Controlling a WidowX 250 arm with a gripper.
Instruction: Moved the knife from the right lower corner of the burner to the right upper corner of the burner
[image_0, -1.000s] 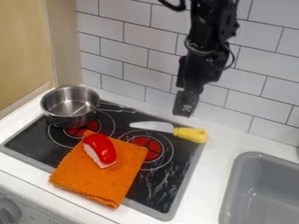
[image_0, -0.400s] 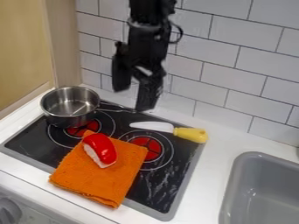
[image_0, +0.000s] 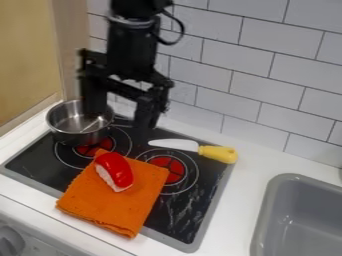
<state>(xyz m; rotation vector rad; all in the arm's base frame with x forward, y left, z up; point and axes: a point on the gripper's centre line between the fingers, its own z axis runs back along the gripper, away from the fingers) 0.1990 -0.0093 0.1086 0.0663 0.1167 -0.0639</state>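
Arm: I have my black robot arm (image_0: 133, 47) coming in from the top edge, left of the middle, and running nearly straight down in front of the white wall tiles (image_0: 234, 80).
Gripper: the black two-finger gripper (image_0: 121, 112) hangs fingers-down over the back of the cooktop, its crosspiece sloping lower toward the view's right.
Jaws: spread wide, with nothing held between them; from my camera, one crosses the pot's opening and the other hangs between pot and knife blade. I can't tell how high they are above either.
Knife: the toy knife with a pale blade and yellow plastic handle (image_0: 217, 154) lies free of my jaws, to their right and lower in the view. Its blade tip points toward the nearer jaw; the blade is over the back right of the cooktop, and the handle reaches past the edge.
Pot: the round silver metal saucepan (image_0: 77, 136) sits below the left-hand jaw in the view, its handle passing behind the jaws.
Cooktop: the black stove top with red-centred burners (image_0: 184, 220) spreads out below the jaws.
Cloth: the folded orange cloth (image_0: 113, 205) lies lower in view than the jaws, the red-and-white toy food piece (image_0: 117, 171) on top.
Sink: the grey basin (image_0: 267, 200) is well off to the jaws' right.
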